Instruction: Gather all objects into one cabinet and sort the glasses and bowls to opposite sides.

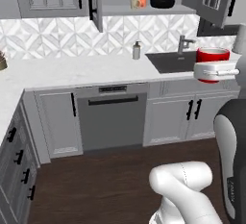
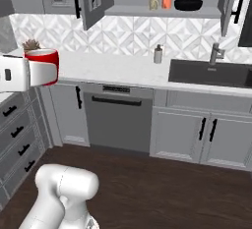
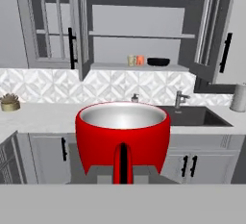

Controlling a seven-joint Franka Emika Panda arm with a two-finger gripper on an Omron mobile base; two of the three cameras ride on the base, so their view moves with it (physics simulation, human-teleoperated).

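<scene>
My gripper (image 1: 212,72) is shut on a glossy red mug (image 1: 212,57), held in the air in front of the counter. In the hand view the red mug (image 3: 123,136) sits close up with its handle toward the camera, hiding the fingertips. From the right base view the red mug (image 2: 42,67) hangs at the far left against the white hand. The cabinet (image 3: 139,66) above the counter stands with both doors open. On its shelf rest a beige mug (image 2: 153,3), an orange cup (image 2: 167,2) and a black bowl (image 2: 188,4), with the bowl to the right of the cups.
A white soap dispenser (image 1: 136,51) stands on the white counter (image 1: 72,71) beside the dark sink (image 1: 173,61) with its faucet (image 1: 183,43). A potted plant (image 3: 9,102) sits at the counter's left. The open cabinet doors (image 1: 94,2) jut out. A dishwasher (image 1: 113,122) is below.
</scene>
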